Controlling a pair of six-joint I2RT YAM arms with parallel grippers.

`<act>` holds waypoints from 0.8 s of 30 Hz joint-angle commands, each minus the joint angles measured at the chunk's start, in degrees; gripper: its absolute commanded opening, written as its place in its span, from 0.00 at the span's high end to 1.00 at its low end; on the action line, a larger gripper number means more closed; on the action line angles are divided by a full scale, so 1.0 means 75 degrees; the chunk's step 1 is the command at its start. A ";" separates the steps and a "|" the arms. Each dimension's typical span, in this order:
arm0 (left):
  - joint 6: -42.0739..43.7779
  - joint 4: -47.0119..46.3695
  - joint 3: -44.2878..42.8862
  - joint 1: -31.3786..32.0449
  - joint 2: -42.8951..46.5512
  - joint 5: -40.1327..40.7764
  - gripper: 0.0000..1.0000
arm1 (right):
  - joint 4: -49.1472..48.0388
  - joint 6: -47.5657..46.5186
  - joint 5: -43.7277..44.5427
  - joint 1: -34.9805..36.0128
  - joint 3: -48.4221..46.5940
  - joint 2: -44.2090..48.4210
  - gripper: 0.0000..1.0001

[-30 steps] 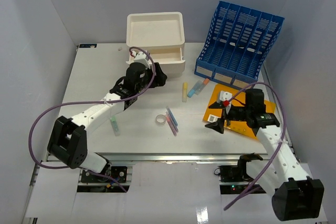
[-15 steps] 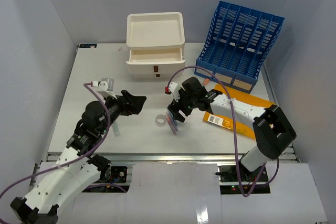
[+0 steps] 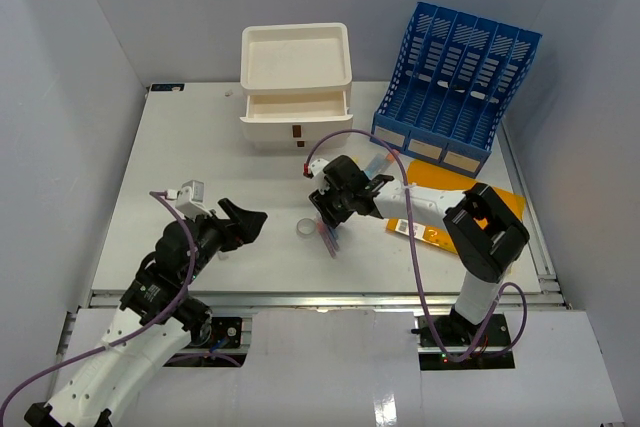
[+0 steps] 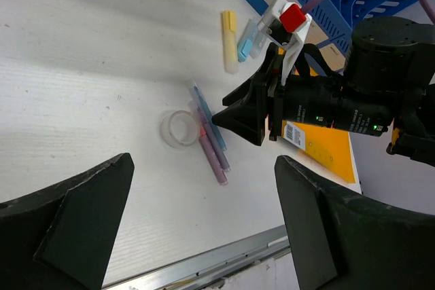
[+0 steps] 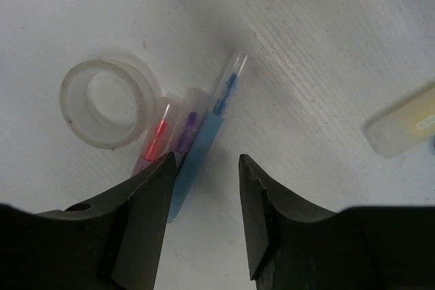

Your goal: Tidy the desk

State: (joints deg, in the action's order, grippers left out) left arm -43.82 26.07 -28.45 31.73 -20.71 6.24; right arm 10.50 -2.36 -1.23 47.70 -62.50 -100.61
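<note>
White flat desk tabletop (image 3: 150, 167), metal-railed along its near edge, is lying beneath everything. The right gripper (image 5: 206, 168) is hiding part of a blue pen (image 5: 204, 137), a purple pen (image 5: 185, 130) and a pink pen (image 5: 155, 142), all just right of a clear tape ring (image 5: 102, 110). Its jaws are standing partly apart, straddling the blue pen without clamping it. The left gripper (image 3: 243, 219) is hovering near-left, spread wide and empty.

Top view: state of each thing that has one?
left gripper: open, empty
right gripper: open, nothing gripped yet
pens: flat, side by side, capped, under right gripper
tape roll: flat beside pens
drawer box: a drawer partly out
file rack: upright, slots look empty
orange folder: flat on desk
</note>
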 commanded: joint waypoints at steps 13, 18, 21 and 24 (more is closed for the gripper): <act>-0.0265 0.0284 0.0289 -0.0021 0.0251 -0.0023 0.04 | -0.0191 0.0082 0.0253 0.0013 -0.0303 -0.0211 0.52; -0.0282 0.0274 0.0282 -0.0023 0.0206 -0.0042 0.04 | -0.0155 0.0134 0.0142 0.0011 -0.0265 -0.0236 0.52; -0.0298 0.0274 0.0307 -0.0023 0.0201 -0.0059 0.04 | -0.0146 0.0156 -0.0018 0.0009 -0.0268 -0.0297 0.52; -0.0329 0.0274 0.0332 -0.0023 0.0236 -0.0090 0.04 | -0.0125 0.0191 -0.0223 0.0003 -0.0278 -0.0339 0.52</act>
State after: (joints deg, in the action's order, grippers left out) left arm -45.69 27.87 -26.61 31.73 -19.14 6.18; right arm 10.39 -1.85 -0.20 47.64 -62.59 -102.39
